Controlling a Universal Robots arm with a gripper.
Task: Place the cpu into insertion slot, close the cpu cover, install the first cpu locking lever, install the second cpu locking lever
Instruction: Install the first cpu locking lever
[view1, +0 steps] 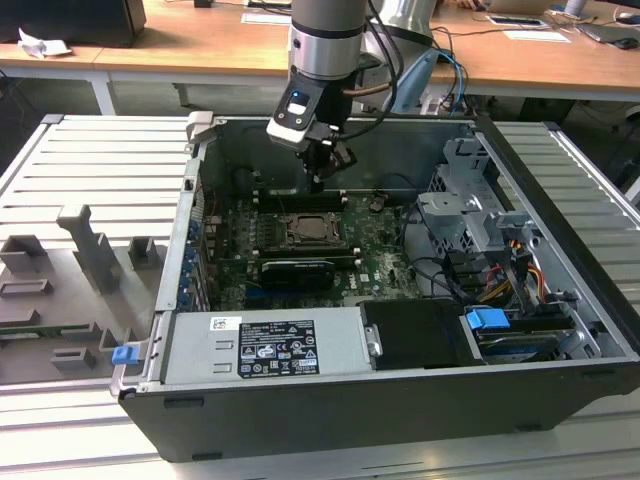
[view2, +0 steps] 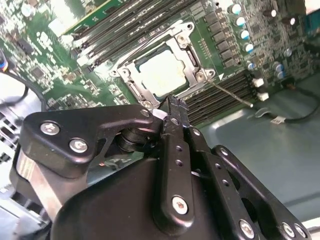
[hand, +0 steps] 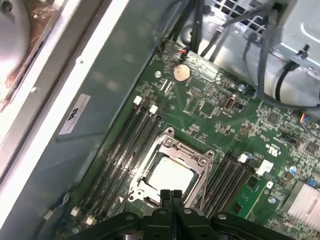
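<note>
Open computer case (view1: 330, 420), green motherboard (hand: 215, 107) inside. Gripper (hand: 170, 195), fingers pressed together and empty, hangs just above the insertion slot (view1: 316, 232). Cpu cover (hand: 202, 170) lies flat around the cpu (hand: 169, 177), seated in that slot.

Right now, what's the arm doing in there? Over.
Gripper shut, hovering at the cpu cover edge. Cpu seated, cover down over it. Thin lever juts out alongside.

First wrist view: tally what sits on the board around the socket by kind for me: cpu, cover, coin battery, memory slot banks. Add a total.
cpu: 1
cpu cover: 1
coin battery: 1
memory slot banks: 2
Total: 5
</note>
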